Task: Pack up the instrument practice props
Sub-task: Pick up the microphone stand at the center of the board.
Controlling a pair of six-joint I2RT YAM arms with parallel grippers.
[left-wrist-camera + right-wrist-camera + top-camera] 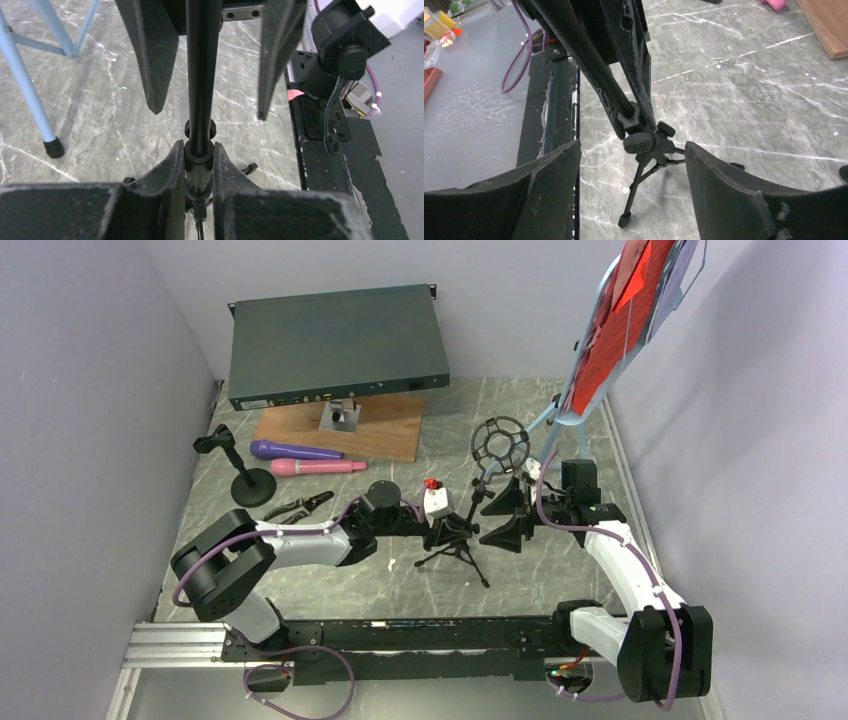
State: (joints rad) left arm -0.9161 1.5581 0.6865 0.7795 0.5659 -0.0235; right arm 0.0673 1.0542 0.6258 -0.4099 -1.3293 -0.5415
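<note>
From above we see the tripod mic holder (455, 540) on the surface (330, 580) between both arms, pole near upright; the left wrist view shows the left gripper (199, 160) clenched low on that pole, and the right wrist view shows the right gripper (631, 146) released, the holder just ahead between its spread jaws.

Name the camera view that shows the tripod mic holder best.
Top external: the whole tripod mic holder shows, from legs to ring mount. Left wrist shows its pole, clamped in the left gripper, and parts of its legs; right wrist shows pole, hub and legs.
</note>
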